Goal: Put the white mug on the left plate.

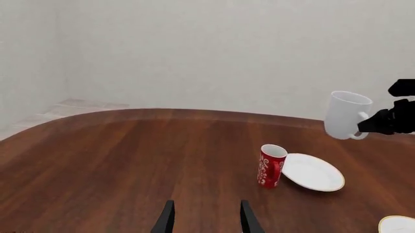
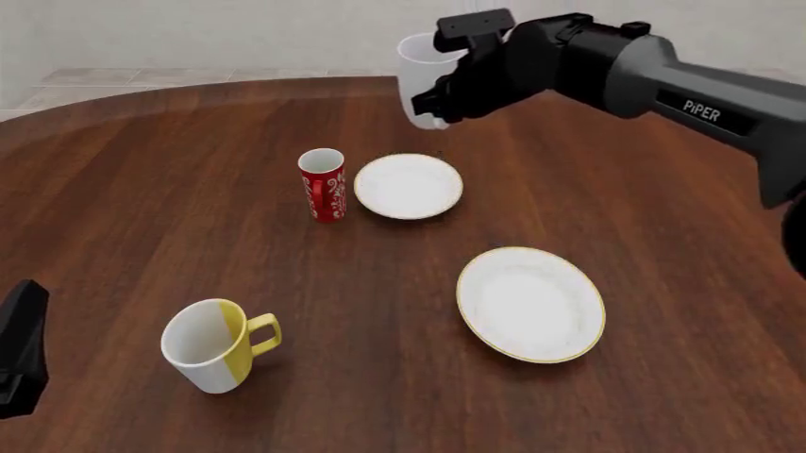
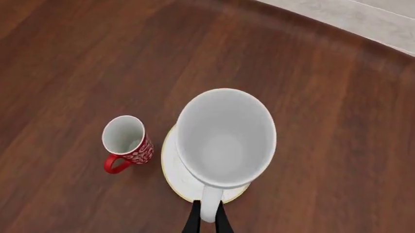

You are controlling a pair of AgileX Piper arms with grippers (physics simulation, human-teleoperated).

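The white mug (image 2: 422,57) hangs upright in the air, my right gripper (image 2: 441,99) shut on its handle. In the right wrist view the white mug (image 3: 224,138) covers most of the left plate (image 3: 174,177) far below it, and the right gripper (image 3: 206,221) pinches the handle. The left plate (image 2: 409,186) is small, white and gold-rimmed, and lies on the table's far half. From the left wrist camera, the white mug (image 1: 343,114) floats well above the left plate (image 1: 312,172). My left gripper (image 1: 206,204) is open, low over bare wood, holding nothing.
A slim red patterned cup (image 2: 323,184) stands just left of the small plate. A larger gold-rimmed plate (image 2: 530,304) lies right of centre. A white-and-yellow mug (image 2: 211,344) stands upright at the near left, close to my left arm (image 2: 19,344).
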